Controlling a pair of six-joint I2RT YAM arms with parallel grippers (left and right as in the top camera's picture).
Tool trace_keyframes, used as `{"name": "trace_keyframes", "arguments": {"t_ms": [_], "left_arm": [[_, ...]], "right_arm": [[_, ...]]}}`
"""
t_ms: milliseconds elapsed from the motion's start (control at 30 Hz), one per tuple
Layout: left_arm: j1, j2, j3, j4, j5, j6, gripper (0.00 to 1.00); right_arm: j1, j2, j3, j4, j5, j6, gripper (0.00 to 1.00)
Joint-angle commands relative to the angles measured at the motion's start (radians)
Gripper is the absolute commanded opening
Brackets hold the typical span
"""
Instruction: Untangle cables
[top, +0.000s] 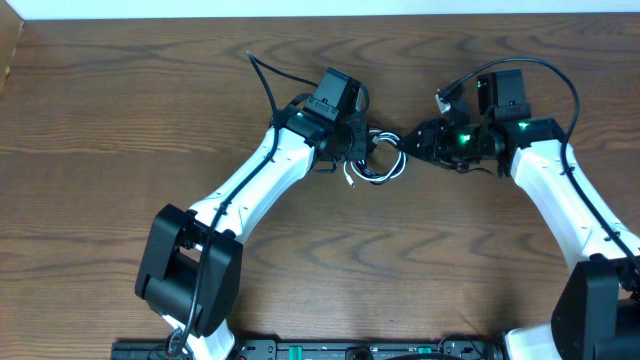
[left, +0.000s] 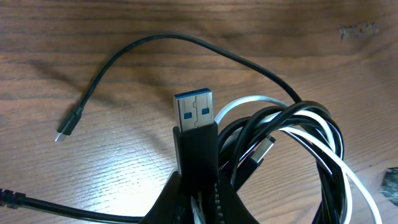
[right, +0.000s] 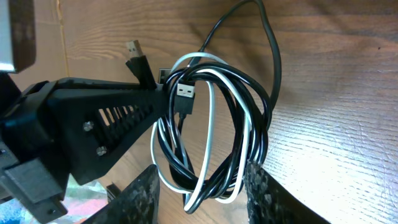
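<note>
The untangling looks to be at its start: the black cable (left: 155, 38) and the white cable (left: 245, 101) are wound together in one coil (top: 375, 165), mid-worktop (top: 120, 100) between the arms. The left gripper (left: 198, 146) is clamped on a blue-tongued USB plug (left: 194, 109). The right gripper (right: 202, 186) stands astride the coil's lower loops, jaws apart and not clearly pinching. The next move likely calls for catching a single strand – not the whole bundle – and drawing it away from the held plug. Counted: two cables, at least four plugs showing, two grippers.
</note>
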Motion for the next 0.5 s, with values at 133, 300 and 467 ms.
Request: {"name": "trace_keyframes", "arguments": {"t_ms": [133,300,467], "left_arm": [[0.002,-0.003,0.006,0.001,0.005,-0.047,0.07],[0.002,-0.003,0.006,-0.004,0.005,-0.047,0.07],[0.009,-0.004,0.006,0.017,0.049,-0.050,0.07]], "right_arm": [[0.042,0.108,0.001,0.069,-0.104,0.023,0.31],[0.069,0.134,0.001,0.132,-0.100,0.042,0.17],[0.087,0.134,0.001,0.074,0.025,0.045,0.01]]}}
